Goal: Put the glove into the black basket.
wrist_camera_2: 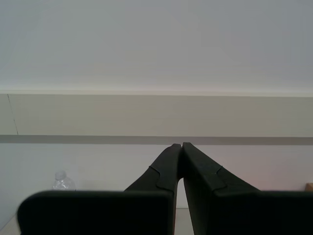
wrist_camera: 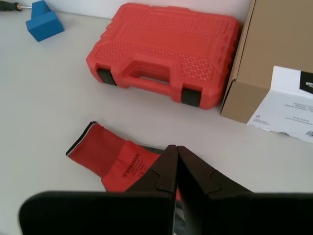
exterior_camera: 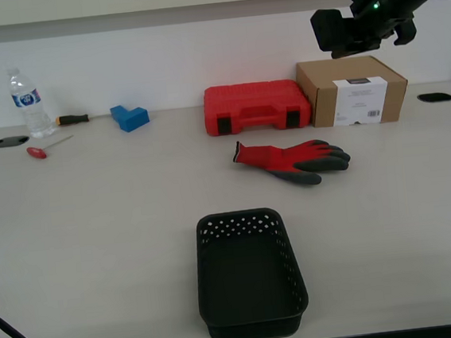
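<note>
First wrist view: glove (wrist_camera: 110, 159) lies under my first gripper's (wrist_camera: 176, 149) closed jaws.

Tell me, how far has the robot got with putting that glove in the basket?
Nothing looks done yet. The glove lies flat on the table in front of the red tool case, and the black basket holds nothing. In hand: my first gripper hangs above the glove, closed and empty. My second gripper is also closed, facing the wall. Left: opening, grasping the glove, carrying it over, dropping it in.
</note>
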Robot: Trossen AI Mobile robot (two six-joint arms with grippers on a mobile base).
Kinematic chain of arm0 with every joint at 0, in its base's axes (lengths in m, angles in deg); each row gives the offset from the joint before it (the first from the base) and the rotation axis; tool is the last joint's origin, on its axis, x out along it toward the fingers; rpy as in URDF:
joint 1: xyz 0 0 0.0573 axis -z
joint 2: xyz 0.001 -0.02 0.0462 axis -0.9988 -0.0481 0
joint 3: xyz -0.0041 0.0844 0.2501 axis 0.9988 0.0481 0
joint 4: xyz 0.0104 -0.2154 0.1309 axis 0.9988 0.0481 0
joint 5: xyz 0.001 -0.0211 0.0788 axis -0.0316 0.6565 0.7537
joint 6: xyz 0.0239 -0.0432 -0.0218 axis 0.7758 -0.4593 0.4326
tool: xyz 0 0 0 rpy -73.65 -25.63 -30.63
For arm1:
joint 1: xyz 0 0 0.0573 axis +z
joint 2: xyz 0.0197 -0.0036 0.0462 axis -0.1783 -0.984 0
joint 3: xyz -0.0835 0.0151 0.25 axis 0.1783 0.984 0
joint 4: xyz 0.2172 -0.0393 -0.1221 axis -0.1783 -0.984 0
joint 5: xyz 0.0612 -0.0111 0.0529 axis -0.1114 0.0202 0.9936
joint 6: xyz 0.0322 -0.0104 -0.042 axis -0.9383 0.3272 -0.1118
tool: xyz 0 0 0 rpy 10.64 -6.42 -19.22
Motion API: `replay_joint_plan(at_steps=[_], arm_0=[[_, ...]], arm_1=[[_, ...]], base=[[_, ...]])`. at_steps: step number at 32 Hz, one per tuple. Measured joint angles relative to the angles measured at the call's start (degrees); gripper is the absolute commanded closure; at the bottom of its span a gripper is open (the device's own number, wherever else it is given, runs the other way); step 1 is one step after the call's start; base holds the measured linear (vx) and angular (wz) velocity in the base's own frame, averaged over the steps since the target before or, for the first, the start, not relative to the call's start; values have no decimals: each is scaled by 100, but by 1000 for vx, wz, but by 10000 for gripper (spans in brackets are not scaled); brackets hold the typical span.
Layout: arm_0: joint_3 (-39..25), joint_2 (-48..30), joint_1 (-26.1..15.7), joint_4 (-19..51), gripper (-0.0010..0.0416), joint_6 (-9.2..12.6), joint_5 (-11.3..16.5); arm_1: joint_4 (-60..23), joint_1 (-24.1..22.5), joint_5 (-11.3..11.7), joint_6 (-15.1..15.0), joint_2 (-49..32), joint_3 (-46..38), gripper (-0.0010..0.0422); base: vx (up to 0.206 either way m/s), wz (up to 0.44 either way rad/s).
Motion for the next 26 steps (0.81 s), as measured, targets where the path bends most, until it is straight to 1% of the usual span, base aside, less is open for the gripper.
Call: replay_joint_plan(at_steps=[4,5,6,7,9,12,18,23,24,25,26], arm_0=[[-42,-186,-48,227,405,-46,133],[-52,-273,-61,323,405,-48,216],[-55,-321,-70,369,405,-48,243],[-87,-422,-81,481,405,-48,367],[-166,-599,-109,581,405,-50,439],[-273,-892,-192,859,405,-111,479],[-496,-1314,-365,881,405,-131,492],[-988,-1840,-542,911,405,-131,46],[-1049,-1895,-553,973,405,-131,-9],[-1202,-2028,-577,1189,405,-131,-203],[-1228,-2070,-584,1228,405,-131,-245]], arm_1=[[4,0,2,0,0,0,412],[2,0,2,0,0,0,412],[2,0,2,0,0,0,412],[2,0,2,0,0,0,412],[9,0,2,0,0,0,412],[2,0,2,0,0,0,412],[4,0,2,0,0,0,412],[2,0,2,0,0,0,412],[4,0,2,0,0,0,412],[4,0,2,2,0,0,412],[2,0,2,2,0,0,412]], base=[[0,0],[0,0],[0,0],[0,0],[0,0],[0,0],[0,0],[0,0],[0,0],[0,0],[0,0]])
